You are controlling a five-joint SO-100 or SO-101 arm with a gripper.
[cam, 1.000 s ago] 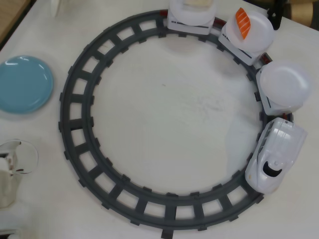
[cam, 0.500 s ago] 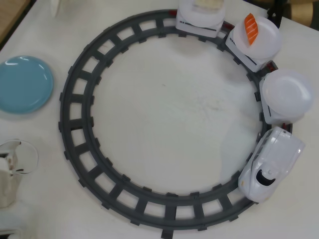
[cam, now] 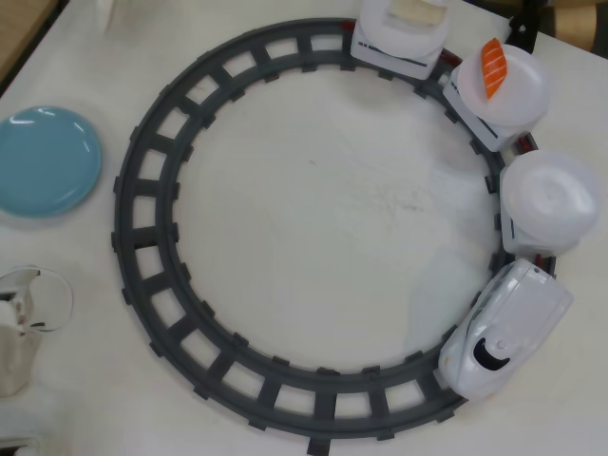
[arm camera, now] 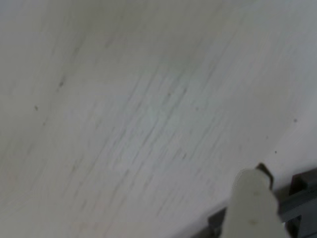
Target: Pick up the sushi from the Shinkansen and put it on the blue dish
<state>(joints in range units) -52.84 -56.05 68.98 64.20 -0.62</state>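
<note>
While my pale fingers (arm camera: 253,206), spread I cannot tell, hang over bare worktop (arm camera: 124,99), the orange striped salmon sushi (cam: 493,67) rides the white plastic Shinkansen (cam: 503,328) unreached: approach next.

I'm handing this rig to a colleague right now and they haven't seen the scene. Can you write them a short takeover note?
Tool: only one pale finger shows in the wrist view, over bare table; open or shut can't be told, and nothing is seen in it.
Sushi: orange piece lying on the white plate of the middle car, top right in the overhead view.
Shinkansen: on the track, nose at lower right, three cars trailing up the right side.
Blue dish: far left, outside the track, empty.
Done: nothing yet.
Left: grasp the sushi off the car, carry it across, set it on the blue dish.
</note>
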